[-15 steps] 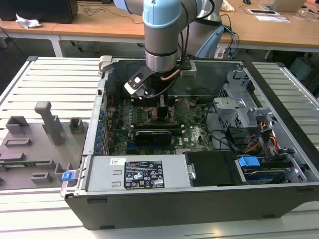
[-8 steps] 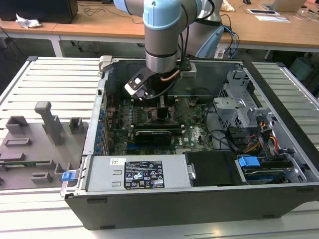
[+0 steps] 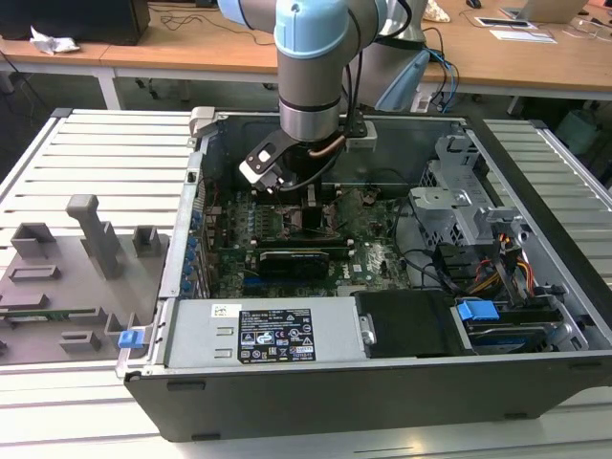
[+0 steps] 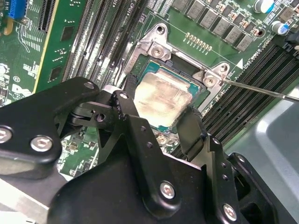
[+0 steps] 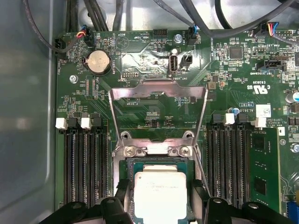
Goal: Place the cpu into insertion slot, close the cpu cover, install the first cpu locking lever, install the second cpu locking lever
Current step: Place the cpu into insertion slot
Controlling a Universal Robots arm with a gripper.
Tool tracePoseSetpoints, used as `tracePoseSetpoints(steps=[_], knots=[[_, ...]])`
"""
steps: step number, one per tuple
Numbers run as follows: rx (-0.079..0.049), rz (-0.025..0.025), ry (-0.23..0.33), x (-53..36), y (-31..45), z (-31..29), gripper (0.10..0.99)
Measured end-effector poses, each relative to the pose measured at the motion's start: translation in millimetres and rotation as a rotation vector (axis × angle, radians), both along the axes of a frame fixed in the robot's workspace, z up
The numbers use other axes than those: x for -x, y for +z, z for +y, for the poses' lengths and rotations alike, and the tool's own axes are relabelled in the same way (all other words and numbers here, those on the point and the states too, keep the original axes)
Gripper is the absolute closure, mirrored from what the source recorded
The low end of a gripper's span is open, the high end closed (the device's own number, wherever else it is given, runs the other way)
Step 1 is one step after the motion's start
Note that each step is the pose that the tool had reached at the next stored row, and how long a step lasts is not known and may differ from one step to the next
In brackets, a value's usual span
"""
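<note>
Fingers (image 4: 135, 126) open around the cpu (image 4: 161, 98) at the insertion slot (image 4: 183, 70); arm (image 3: 311, 67) upright.

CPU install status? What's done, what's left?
Done: the cpu lies in the insertion slot. In hand: the gripper is down over the chip. Left: the cpu cover stands open, and a thin locking lever juts out unlatched, so cover and both levers remain.

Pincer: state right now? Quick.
Pincer: open over the cpu, at the slot; cover is up.
</note>
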State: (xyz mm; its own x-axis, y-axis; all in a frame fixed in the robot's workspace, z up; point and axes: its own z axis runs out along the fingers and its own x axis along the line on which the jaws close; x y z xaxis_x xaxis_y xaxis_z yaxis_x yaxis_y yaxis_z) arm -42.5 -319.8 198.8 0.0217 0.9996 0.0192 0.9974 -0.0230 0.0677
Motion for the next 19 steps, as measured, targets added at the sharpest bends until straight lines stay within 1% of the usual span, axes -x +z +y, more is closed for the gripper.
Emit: tracePoseSetpoints(steps=[4,8,9,12,15,17,18,19], knots=[[-0.005,0.0000,0.000,-0.4,-0.7,1.9,0.471],[-0.008,0.0000,0.000,-0.8,-0.8,2.8,0.471],[-0.007,0.0002,0.000,-0.8,-0.1,2.8,0.471],[-0.008,0.0000,0.000,-0.8,5.1,2.8,0.471],[-0.007,0.0000,0.000,-0.8,7.3,2.7,0.471],[-0.007,0.0000,0.000,-0.8,10.2,2.7,0.471],[-0.008,0.0000,0.000,-1.0,10.4,1.9,0.482],[-0.007,0.0005,0.000,-0.9,10.6,0.5,0.549]])
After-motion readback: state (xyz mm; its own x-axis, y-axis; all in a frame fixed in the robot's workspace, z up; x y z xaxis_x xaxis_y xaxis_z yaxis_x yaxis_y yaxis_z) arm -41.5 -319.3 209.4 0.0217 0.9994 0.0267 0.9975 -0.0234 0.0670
